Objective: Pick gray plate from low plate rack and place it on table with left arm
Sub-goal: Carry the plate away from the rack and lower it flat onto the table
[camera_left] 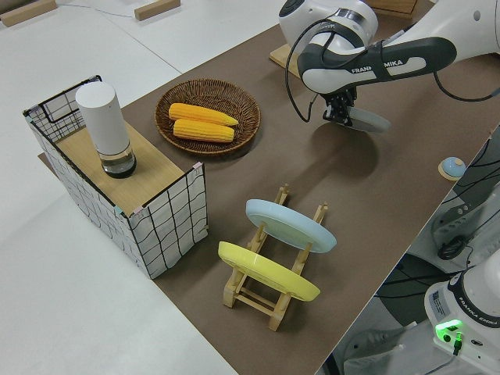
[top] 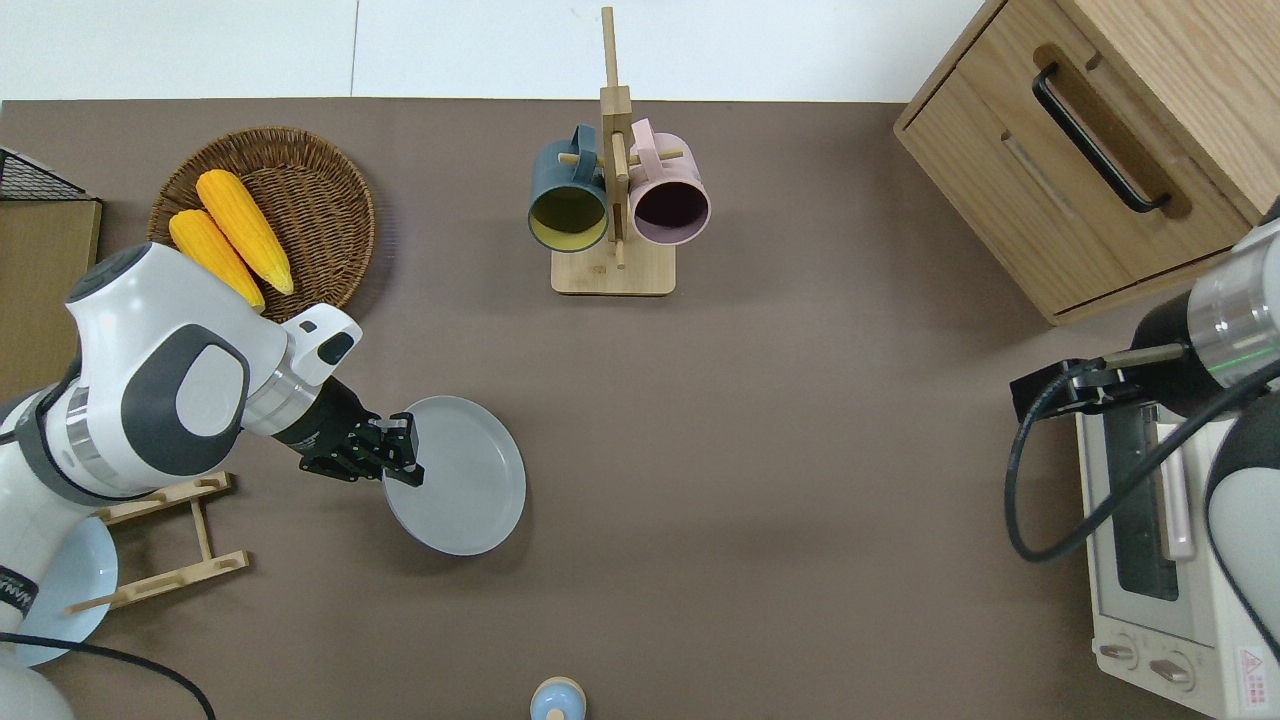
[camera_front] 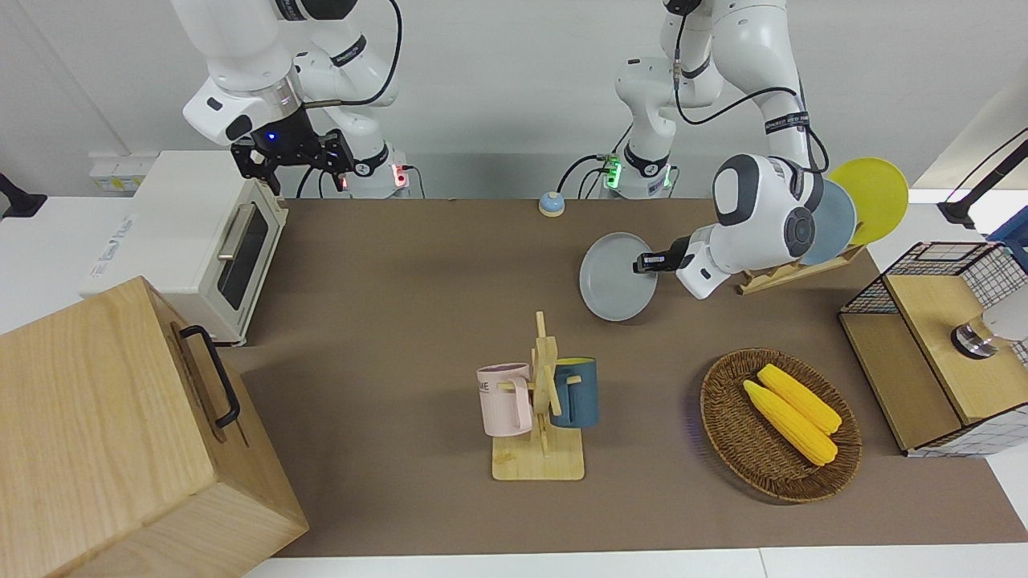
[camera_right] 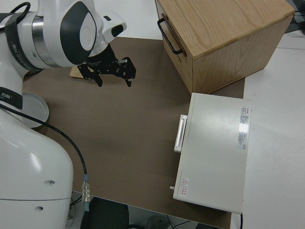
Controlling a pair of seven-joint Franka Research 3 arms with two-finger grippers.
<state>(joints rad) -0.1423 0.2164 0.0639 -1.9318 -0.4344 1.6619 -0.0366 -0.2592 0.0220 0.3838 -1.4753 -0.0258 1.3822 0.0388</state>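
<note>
My left gripper (top: 402,463) is opening at the rim of the gray plate (top: 462,490) and letting it go almost flat, low over the brown table (top: 760,450), beside the low plate rack (top: 165,540) on the side toward the right arm's end. The plate also shows in the front view (camera_front: 614,277), with the gripper (camera_front: 649,262) at its edge, and in the left side view (camera_left: 367,119). The rack (camera_left: 273,291) holds a light blue plate (camera_left: 289,225) and a yellow plate (camera_left: 266,271). My right arm is parked, its gripper (camera_right: 113,72) open.
A wicker basket (top: 330,215) with two corn cobs (top: 228,240) lies farther from the robots than the plate. A mug tree (top: 612,205) with two mugs stands mid-table. A small bell (top: 557,700) sits near the robots. A wooden cabinet (top: 1090,150) and toaster oven (top: 1160,560) stand at the right arm's end.
</note>
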